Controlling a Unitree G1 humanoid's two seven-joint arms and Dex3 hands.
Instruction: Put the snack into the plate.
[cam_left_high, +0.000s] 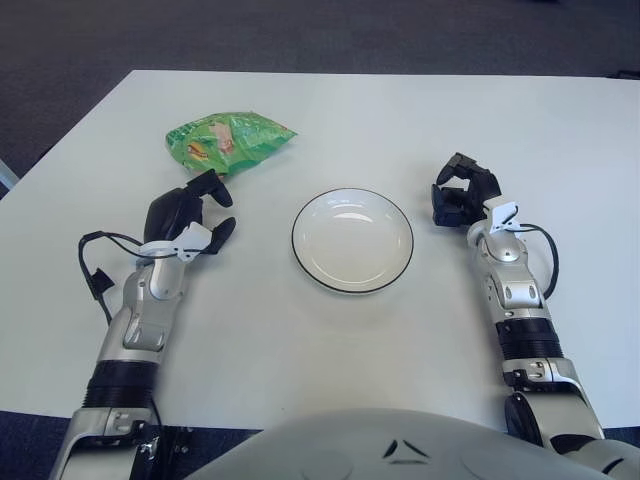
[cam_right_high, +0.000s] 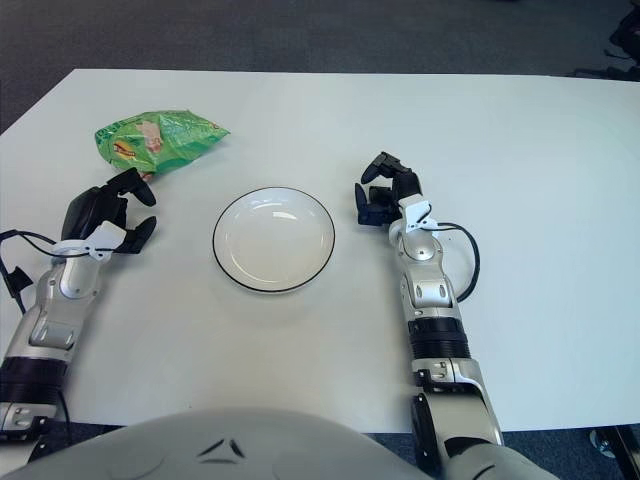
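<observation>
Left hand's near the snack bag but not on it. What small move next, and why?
Probably reach the left hand forward over the green snack bag and close on it: its fingers are open and empty just short of the bag, and the plate holds nothing.

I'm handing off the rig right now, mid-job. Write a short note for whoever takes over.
Left robot hand: fingers spread, holding nothing, just short of the snack bag.
Right robot hand: idle, fingers curled, nothing in it, to the right of the plate.
Green snack bag: lying on the table, to the far left of the plate.
White plate: centre of the table, nothing on it.
Done: nothing yet; the bag is not grasped.
Left: grasp the bag, carry it over and put it on the plate.
</observation>
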